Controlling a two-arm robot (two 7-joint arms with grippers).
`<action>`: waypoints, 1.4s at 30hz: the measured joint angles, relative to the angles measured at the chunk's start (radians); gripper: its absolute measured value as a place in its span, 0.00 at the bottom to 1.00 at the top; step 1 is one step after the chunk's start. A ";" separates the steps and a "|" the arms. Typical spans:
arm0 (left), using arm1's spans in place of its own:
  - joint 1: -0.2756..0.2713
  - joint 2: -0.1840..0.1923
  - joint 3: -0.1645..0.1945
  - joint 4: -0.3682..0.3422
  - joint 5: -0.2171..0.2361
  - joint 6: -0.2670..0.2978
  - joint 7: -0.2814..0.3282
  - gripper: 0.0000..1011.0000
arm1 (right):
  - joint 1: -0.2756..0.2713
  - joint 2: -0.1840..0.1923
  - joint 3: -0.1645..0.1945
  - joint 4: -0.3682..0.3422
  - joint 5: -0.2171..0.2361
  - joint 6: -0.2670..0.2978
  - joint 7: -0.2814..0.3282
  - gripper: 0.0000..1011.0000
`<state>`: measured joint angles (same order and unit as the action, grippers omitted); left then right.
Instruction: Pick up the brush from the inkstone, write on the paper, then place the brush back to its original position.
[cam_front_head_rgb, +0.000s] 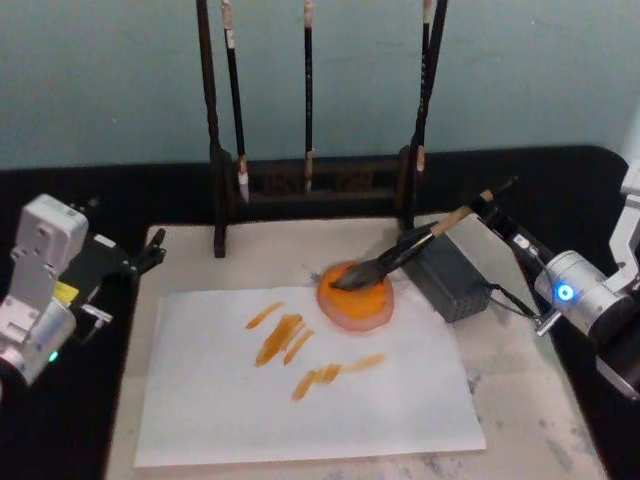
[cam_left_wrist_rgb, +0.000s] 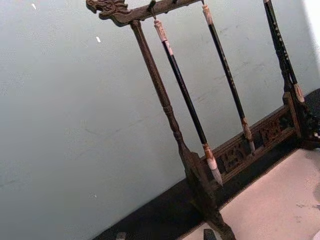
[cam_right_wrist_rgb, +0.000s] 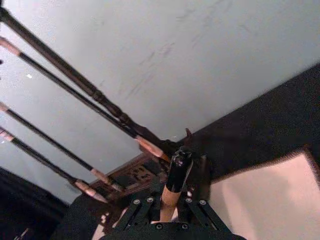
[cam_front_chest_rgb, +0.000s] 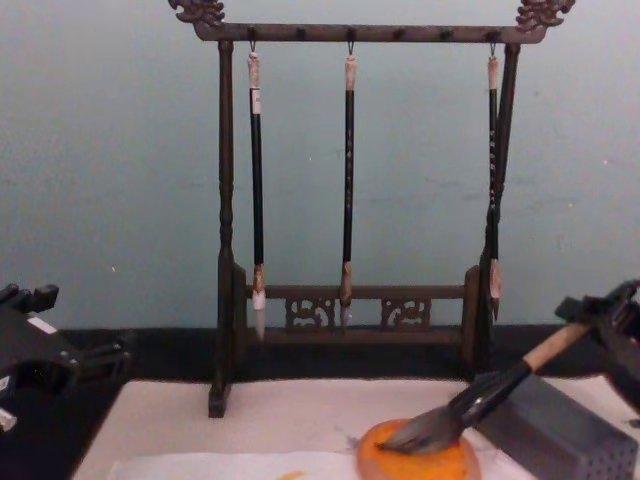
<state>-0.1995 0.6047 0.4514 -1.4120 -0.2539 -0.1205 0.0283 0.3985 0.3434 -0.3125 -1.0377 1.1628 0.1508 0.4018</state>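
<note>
Pale mat (cam_front_head_rgb: 190, 262): right gripper (cam_front_head_rgb: 496, 208), jaws clamping brush (cam_front_head_rgb: 410, 245), bristles in inkstone (cam_front_head_rgb: 352, 306) beside grey block (cam_front_head_rgb: 450, 276); left gripper (cam_front_head_rgb: 148, 256) parked.

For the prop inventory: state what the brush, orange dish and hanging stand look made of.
Brush, in the right gripper: matte tan handle, probably wood or bamboo; bushy dark tip, hair or fibre. Orange dish: smooth, uneven rim, perhaps plastic or glazed ceramic. Stand: dark carved frame, apparently stained wood.

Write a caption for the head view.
Right gripper holds brush, bristles in inkstone; orange strokes on paper; left gripper idle.
</note>
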 joint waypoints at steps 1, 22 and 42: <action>0.000 0.000 0.000 0.000 0.000 0.000 0.000 0.99 | 0.001 0.003 -0.003 -0.004 -0.001 0.003 0.003 0.18; 0.000 0.000 0.000 0.000 0.000 0.000 0.000 0.99 | 0.022 0.082 -0.078 -0.130 -0.045 0.027 0.033 0.18; 0.000 0.000 0.000 0.000 0.000 0.000 0.000 0.99 | -0.020 0.207 -0.116 -0.343 -0.206 -0.051 0.076 0.18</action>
<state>-0.1995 0.6047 0.4514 -1.4120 -0.2539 -0.1205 0.0283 0.3788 0.5507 -0.4281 -1.3811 0.9572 0.0997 0.4782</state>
